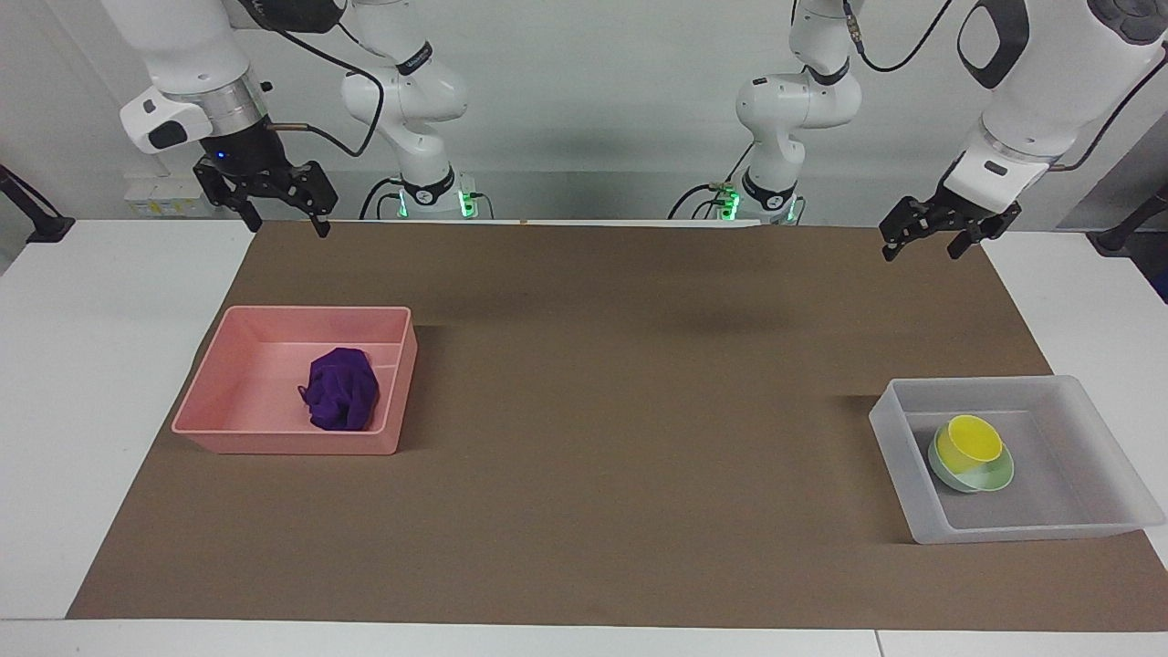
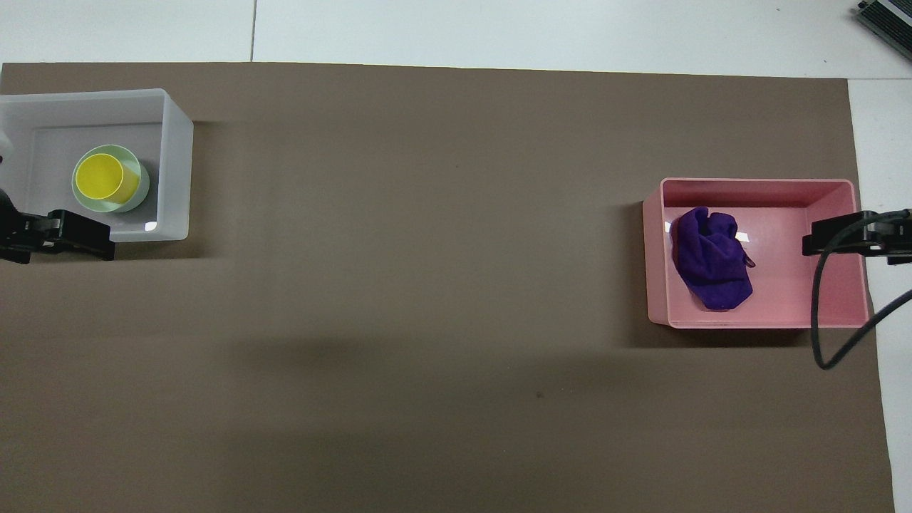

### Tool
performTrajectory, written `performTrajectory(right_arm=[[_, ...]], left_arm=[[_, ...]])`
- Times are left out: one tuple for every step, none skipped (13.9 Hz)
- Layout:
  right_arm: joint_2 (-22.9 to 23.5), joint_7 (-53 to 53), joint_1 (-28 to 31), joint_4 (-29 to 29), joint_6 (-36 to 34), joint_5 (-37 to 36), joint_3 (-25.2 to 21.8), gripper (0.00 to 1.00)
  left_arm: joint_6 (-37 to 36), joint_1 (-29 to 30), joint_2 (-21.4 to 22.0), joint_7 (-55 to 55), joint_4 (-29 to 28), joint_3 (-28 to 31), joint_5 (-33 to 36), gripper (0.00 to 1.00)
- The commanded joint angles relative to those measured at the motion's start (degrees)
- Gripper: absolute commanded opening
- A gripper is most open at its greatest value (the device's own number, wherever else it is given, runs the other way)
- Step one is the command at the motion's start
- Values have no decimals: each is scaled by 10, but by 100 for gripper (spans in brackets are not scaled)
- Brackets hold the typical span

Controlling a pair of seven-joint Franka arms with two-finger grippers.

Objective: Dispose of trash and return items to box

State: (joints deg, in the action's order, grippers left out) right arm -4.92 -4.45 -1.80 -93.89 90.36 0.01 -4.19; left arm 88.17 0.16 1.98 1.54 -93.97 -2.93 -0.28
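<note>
The trash point(image 1: 342, 391) point(image 2: 711, 258), a purple fabric wad, lies in the pink tray point(image 1: 315, 311) point(image 2: 755, 182). Toward the left arm's end stands the box point(image 1: 981, 383) point(image 2: 178, 164), a translucent tray. Inside it the yellow cup point(image 1: 972, 443) point(image 2: 100, 177) stands in the mint-green bowl point(image 1: 999, 476) point(image 2: 142, 189). My right gripper point(image 1: 286, 224) point(image 2: 826, 239) hangs high and open, empty, over the pink tray's outer end as seen from overhead. High over the mat beside the box, my left gripper point(image 1: 920, 254) point(image 2: 78, 242) is also open and empty.
A brown mat point(image 1: 620, 411) covers most of the white table point(image 1: 100, 365). A black cable point(image 2: 819, 313) loops down from the right arm over the pink tray's end.
</note>
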Motion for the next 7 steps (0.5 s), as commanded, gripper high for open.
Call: performTrajectory(right_arm=[[-17,17,8,-21,10,3,4,100],[-17,17,9,-21,10,3,4,100],[-17,16,8,-20,9,3,4,100],[-17,16,9,-20,9,3,4,100],[-17,16,8,-20,9,3,4,100],[-17,16,8,-19,9,3,4,100],[-17,16,8,-19,9,3,4,100]], left_arm=[[3,-14,-1,-1,1,8,7,100],[3,-13,0,-3,2,8,7,100],[3,-13,0,-2,1,8,7,100],[2,-11,0,-3,1,8,7,100],[-6,-11,0,-2,0,8,7,100],[-13,-9,0,-3,1,8,7,100],[-13,-9,1,-3,1,8,7,100]])
